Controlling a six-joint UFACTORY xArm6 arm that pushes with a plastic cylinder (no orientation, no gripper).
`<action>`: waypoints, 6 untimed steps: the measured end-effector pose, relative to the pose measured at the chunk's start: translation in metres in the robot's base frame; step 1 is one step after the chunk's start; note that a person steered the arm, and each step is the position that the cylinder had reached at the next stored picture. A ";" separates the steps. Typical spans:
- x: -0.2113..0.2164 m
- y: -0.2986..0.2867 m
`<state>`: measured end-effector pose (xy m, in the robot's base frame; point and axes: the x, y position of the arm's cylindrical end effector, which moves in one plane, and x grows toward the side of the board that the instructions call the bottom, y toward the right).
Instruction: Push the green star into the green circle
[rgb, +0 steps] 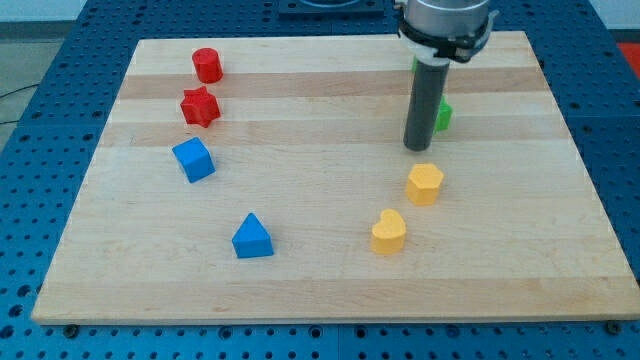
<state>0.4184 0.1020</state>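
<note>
Far to my tip's (417, 147) left sit the red and blue blocks. There is no pincer, only a rod. Green blocks (443, 116) hide just behind it, shapes unclear; I judge contact is being made, short nudge next.

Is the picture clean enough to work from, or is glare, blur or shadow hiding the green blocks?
Camera view: sharp, evenly lit, no glare on the board; shadows are soft and short. The trouble is blocking, not light: the rod covers most of the green block, so its shape is unclear, and two green pieces show. My tip sits just left of it.
</note>
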 end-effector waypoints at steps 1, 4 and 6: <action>-0.014 0.030; -0.017 0.015; -0.091 -0.001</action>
